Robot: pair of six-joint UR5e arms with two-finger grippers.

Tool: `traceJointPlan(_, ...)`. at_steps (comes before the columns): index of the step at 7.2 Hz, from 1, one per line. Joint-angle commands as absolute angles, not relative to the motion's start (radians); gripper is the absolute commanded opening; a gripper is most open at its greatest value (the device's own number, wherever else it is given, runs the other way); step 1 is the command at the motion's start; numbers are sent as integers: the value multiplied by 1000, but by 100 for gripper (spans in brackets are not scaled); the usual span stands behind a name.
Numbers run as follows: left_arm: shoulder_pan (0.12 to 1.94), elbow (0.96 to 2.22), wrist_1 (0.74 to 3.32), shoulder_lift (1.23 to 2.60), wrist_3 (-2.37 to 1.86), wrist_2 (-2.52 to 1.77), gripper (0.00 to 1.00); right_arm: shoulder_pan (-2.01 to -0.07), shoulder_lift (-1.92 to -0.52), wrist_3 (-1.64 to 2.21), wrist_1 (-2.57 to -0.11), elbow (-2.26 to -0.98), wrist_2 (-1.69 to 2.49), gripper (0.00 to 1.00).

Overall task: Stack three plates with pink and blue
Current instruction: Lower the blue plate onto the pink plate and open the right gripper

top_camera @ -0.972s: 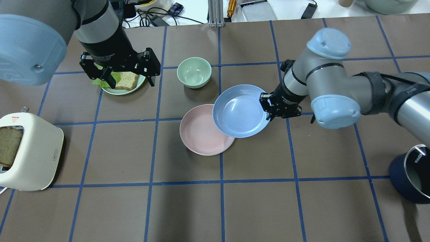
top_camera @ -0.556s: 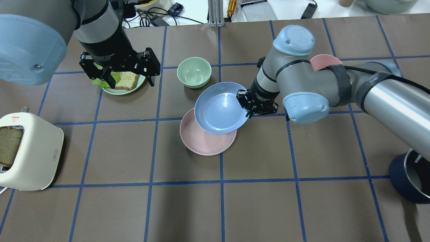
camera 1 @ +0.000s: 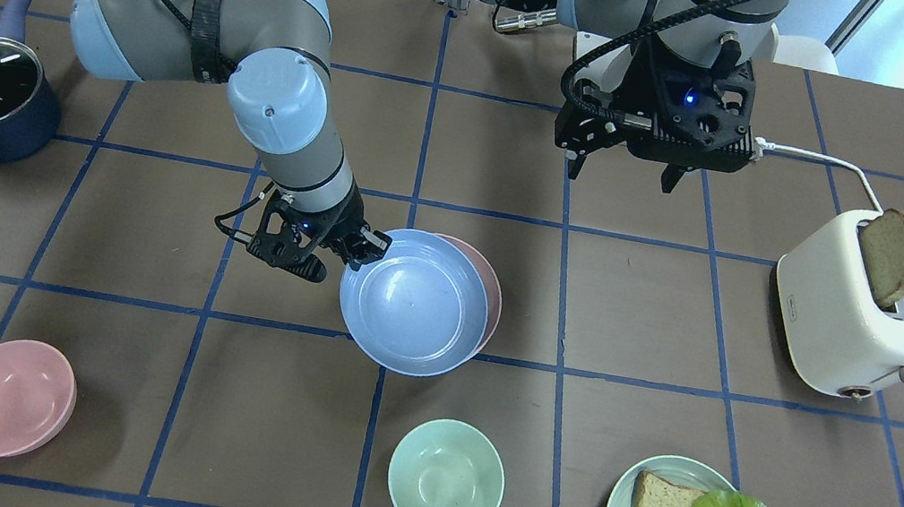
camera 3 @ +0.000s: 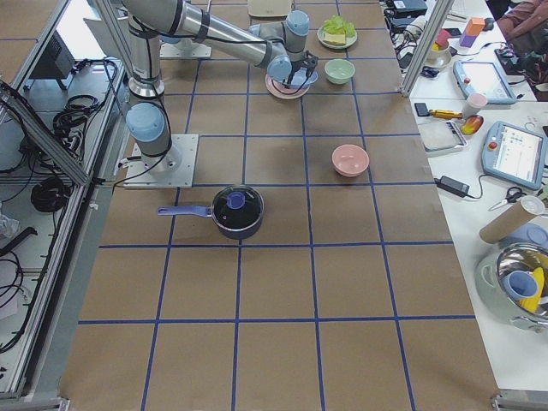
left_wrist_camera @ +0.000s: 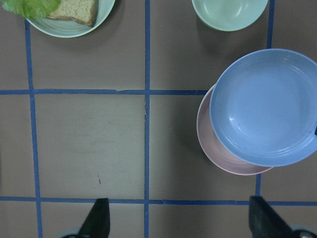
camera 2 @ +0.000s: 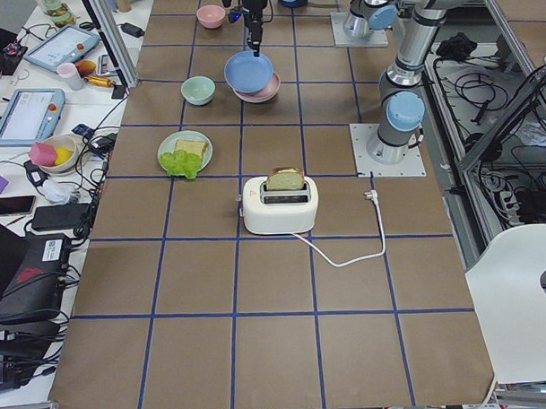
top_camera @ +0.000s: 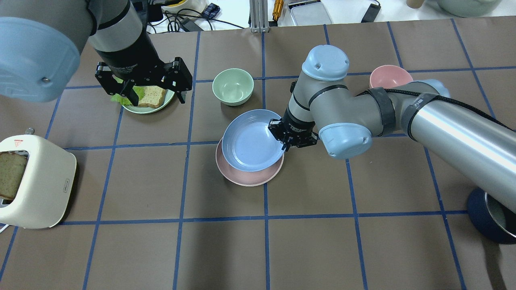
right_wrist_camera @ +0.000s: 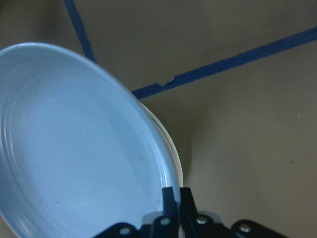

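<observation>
We see the right gripper (top_camera: pixel 287 139) pinching the rim of the blue plate (top_camera: pixel 250 141), which is held hollow side up over the pink plate (top_camera: pixel 246 178); being round, the blue plate has no long axis, and it sits off-centre, overhanging the pink one on the side away from the robot's base; the right wrist camera shows us what the overhead view hides, both fingers (right_wrist_camera: pixel 168 201) closed on the blue rim with a pink sliver just beneath them; the right arm reaches in low, elbow bent, wrist turned down; the left gripper (top_camera: pixel 156 96) hangs with jaws spread, pointing down, above bare table, nearer the robot's base than the green plate (top_camera: pixel 147 109) of bread and lettuce.
</observation>
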State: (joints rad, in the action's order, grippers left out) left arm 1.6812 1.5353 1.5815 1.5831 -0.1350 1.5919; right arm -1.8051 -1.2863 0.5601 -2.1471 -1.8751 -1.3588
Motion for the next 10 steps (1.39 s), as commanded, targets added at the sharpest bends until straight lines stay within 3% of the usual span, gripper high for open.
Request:
traceJointPlan(1,1681,1534,1582,1583,-135,1592,100,-1805,-1289,557,-2152,-1898,-1359,0)
traceJointPlan(9,1677,1528,1588,1583,-135,1589,100,-1835,-1296,600,-2161,-1898,-1311,0)
traceJointPlan(10,1675,1526,1586,1585,-135,1585,100,-1839,-1298,603,-2161,-1899,-1322,9)
